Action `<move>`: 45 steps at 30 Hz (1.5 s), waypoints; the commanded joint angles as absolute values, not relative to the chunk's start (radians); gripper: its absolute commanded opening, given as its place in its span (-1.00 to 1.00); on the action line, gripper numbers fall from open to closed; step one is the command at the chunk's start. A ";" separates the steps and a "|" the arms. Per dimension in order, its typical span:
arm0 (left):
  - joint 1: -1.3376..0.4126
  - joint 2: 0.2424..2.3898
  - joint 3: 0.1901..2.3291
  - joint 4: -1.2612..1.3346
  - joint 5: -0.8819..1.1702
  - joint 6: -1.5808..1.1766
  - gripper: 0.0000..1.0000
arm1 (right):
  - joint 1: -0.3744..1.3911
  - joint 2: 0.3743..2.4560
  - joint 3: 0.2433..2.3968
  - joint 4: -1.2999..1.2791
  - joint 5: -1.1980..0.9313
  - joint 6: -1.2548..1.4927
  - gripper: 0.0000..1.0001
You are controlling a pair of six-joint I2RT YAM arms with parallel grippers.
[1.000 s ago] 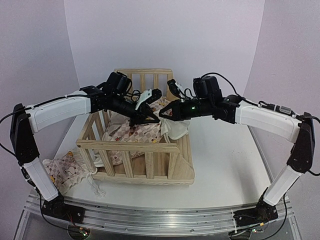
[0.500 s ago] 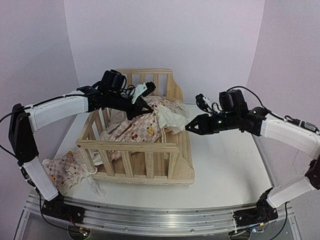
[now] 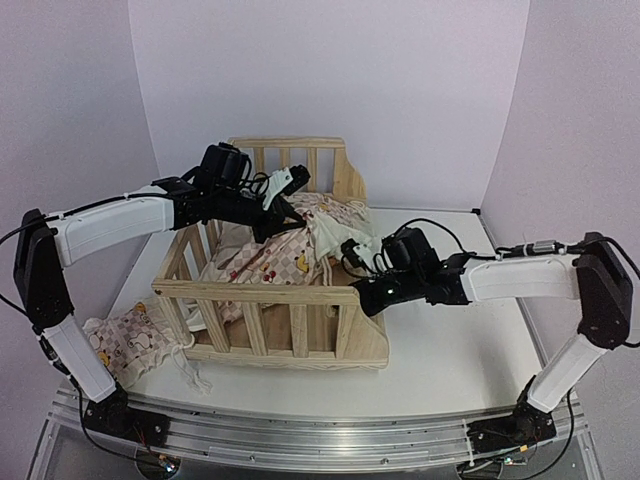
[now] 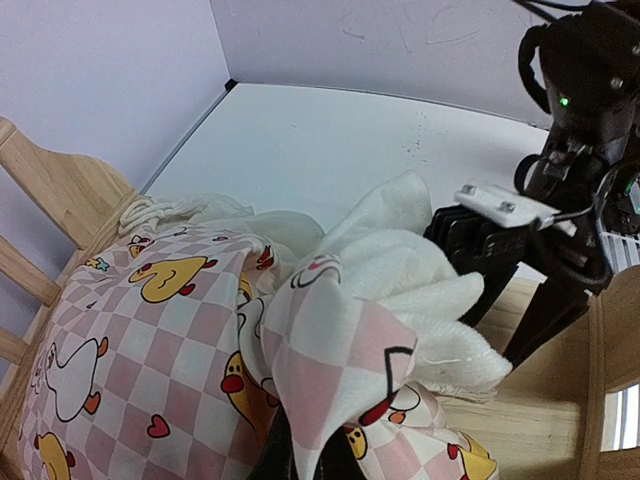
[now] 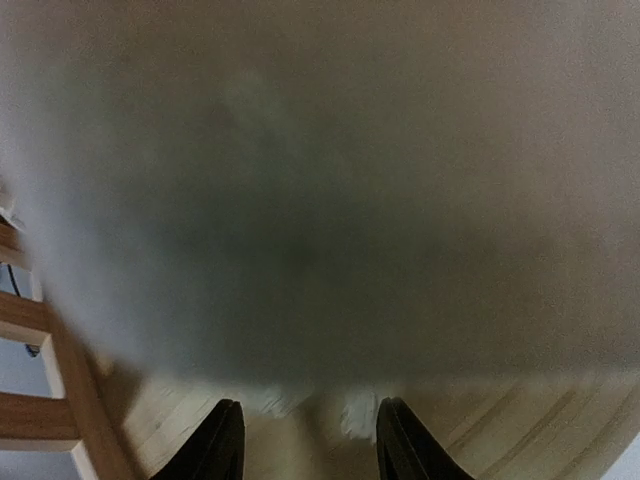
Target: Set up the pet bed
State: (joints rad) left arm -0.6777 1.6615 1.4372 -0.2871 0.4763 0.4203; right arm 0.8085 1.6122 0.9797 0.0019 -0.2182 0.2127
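Observation:
The pine pet bed frame (image 3: 260, 292) stands left of centre. The checked cushion (image 3: 268, 262) with ducks lies bunched inside it, its cream ruffle (image 3: 345, 238) draped over the right side. My left gripper (image 3: 288, 210) is shut on a fold of the cushion over the back of the frame. In the left wrist view the cloth (image 4: 330, 340) covers the gripper (image 4: 300, 455). My right gripper (image 3: 366, 292) is low at the frame's front right corner. In the right wrist view it (image 5: 310, 440) is open and empty, with blurred cloth (image 5: 500, 430) close in front.
A small checked pillow (image 3: 130, 340) with tie strings (image 3: 192, 375) lies on the table at the front left, beside the frame. The right arm (image 4: 570, 120) also shows in the left wrist view. White walls close in the back and sides.
My right gripper has left the cushion, swung out to the right, then come down low at the frame's front right corner. My left gripper has drawn the cushion fold slightly back and keeps hold.

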 commanded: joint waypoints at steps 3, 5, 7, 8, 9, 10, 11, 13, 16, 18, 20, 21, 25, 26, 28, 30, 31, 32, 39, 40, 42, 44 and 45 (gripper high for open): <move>-0.676 1.617 1.442 -0.243 0.481 0.411 -1.00 | 0.823 1.679 1.002 0.132 -0.049 0.112 -0.07; -0.676 1.619 1.443 -0.244 0.482 0.407 -1.00 | 0.826 1.689 0.979 0.151 -0.014 0.092 -0.09; -0.677 1.619 1.445 -0.243 0.482 0.405 -1.00 | 0.827 1.703 0.965 0.169 -0.017 0.088 -0.15; -0.677 1.619 1.446 -0.244 0.481 0.404 -1.00 | 0.828 1.710 0.963 0.171 -0.027 0.083 -0.22; -0.677 1.619 1.447 -0.245 0.480 0.404 -1.00 | 0.833 1.716 0.960 0.171 -0.032 0.078 -0.27; -0.677 1.619 1.447 -0.245 0.478 0.405 -1.00 | 0.842 1.720 0.955 0.170 -0.026 0.068 -0.28; -0.677 1.618 1.446 -0.245 0.476 0.406 -1.00 | 0.852 1.723 0.949 0.170 -0.010 0.056 -0.29; -0.676 1.619 1.446 -0.245 0.473 0.405 -1.00 | 0.873 1.725 0.940 0.165 0.023 0.027 -0.28; -0.677 1.621 1.447 -0.245 0.474 0.403 -1.00 | 0.905 1.719 0.935 0.128 0.097 -0.029 -0.36; -0.677 1.621 1.446 -0.245 0.474 0.402 -1.00 | 0.910 1.709 0.920 0.117 0.130 -0.035 -0.52; -0.676 1.621 1.446 -0.245 0.471 0.402 -1.00 | 0.910 1.685 0.902 0.112 0.154 -0.029 -0.78; -0.676 1.621 1.447 -0.246 0.471 0.403 -1.00 | 0.910 1.668 0.899 0.105 0.159 -0.023 -0.90; -0.676 1.619 1.440 -0.248 0.469 0.405 -1.00 | 0.910 1.561 0.907 0.059 0.147 -0.008 -1.00; -0.676 1.619 1.437 -0.248 0.469 0.405 -1.00 | 0.909 1.533 0.918 0.036 0.136 -0.008 -1.00; -0.676 1.620 1.433 -0.247 0.475 0.408 -1.00 | 0.909 1.486 0.957 -0.033 0.102 -0.008 -1.00; -0.676 1.620 1.432 -0.246 0.487 0.412 -1.00 | 0.910 1.451 1.023 -0.112 0.045 -0.008 -1.00; -0.676 1.620 1.431 -0.248 0.493 0.416 -1.00 | 0.910 1.438 1.049 -0.145 0.015 0.008 -1.00; -0.676 1.620 1.429 -0.249 0.497 0.421 -1.00 | 0.910 1.425 1.072 -0.170 -0.017 0.028 -1.00; -0.676 1.609 1.411 -0.250 0.495 0.448 -1.00 | 0.910 1.337 1.171 -0.277 -0.063 0.137 -1.00; -0.676 1.609 1.409 -0.251 0.500 0.451 -1.00 | 0.910 1.329 1.183 -0.280 -0.062 0.147 -1.00; -0.676 1.609 1.407 -0.257 0.524 0.462 -1.00 | 0.910 1.321 1.213 -0.289 -0.073 0.171 -1.00; -0.677 1.611 1.405 -0.278 0.578 0.486 -1.00 | 0.916 1.319 1.243 -0.295 -0.094 0.191 -1.00; -0.678 1.613 1.403 -0.292 0.613 0.504 -1.00 | 0.923 1.317 1.260 -0.297 -0.107 0.199 -1.00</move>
State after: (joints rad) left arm -0.6777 1.6539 1.4100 -0.2869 0.5094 0.4471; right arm 0.9092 1.3375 1.1835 -0.2563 -0.0514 0.1319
